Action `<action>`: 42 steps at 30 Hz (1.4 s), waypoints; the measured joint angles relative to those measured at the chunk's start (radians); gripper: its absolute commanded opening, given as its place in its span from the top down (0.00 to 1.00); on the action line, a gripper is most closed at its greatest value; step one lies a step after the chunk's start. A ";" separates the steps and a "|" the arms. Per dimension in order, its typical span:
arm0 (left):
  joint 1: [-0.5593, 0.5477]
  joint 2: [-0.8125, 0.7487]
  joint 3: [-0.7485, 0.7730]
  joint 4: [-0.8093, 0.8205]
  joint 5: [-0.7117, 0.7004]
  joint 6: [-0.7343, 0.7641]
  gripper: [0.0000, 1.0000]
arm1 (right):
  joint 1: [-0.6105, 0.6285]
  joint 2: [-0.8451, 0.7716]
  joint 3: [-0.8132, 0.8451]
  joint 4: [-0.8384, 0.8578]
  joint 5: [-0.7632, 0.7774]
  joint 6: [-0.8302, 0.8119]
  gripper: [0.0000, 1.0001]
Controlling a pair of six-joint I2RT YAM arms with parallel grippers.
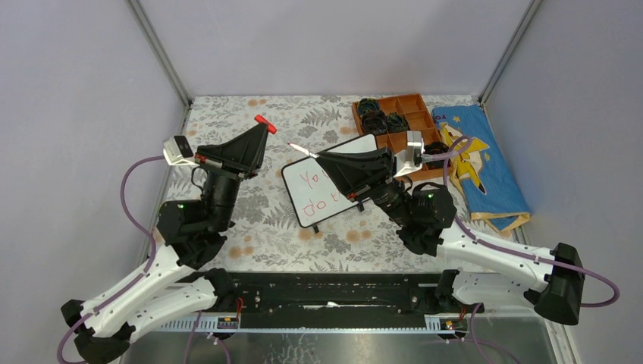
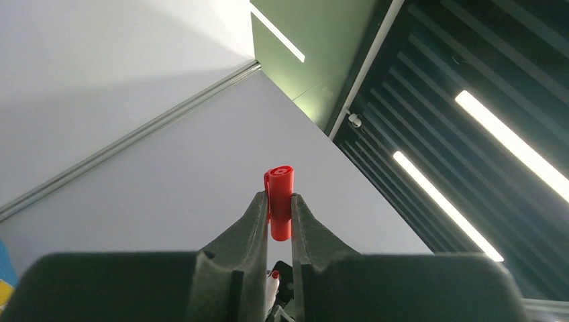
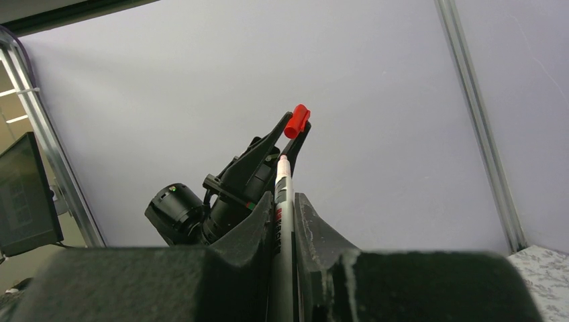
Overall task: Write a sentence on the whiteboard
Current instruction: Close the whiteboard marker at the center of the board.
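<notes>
Whiteboard (image 1: 327,206) lies beneath right pincer (image 1: 321,157) gripping marker (image 1: 301,150).

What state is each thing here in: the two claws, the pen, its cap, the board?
left gripper: shut on red plastic marker cap
red plastic marker cap: off the marker, held aloft
right gripper: shut on white marker with a red tip
white marker with a red tip: uncapped, tip bare
small black-framed whiteboard: lying flat, written on
red handwritten sentence: partly hidden by the right gripper
brown compartment tray: some compartments filled
</notes>
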 measured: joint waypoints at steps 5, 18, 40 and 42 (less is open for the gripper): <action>0.000 0.009 0.000 0.000 0.008 -0.016 1.00 | 0.000 0.001 0.002 -0.001 -0.001 0.001 1.00; 0.000 0.023 -0.011 0.000 0.032 -0.048 1.00 | 0.000 0.001 0.002 -0.001 0.021 0.002 1.00; 0.000 0.023 -0.022 0.000 0.071 -0.070 1.00 | 0.000 0.003 0.002 -0.001 0.049 0.017 1.00; 0.000 0.023 -0.022 0.000 0.074 -0.073 1.00 | 0.000 0.004 0.002 -0.001 0.049 0.019 1.00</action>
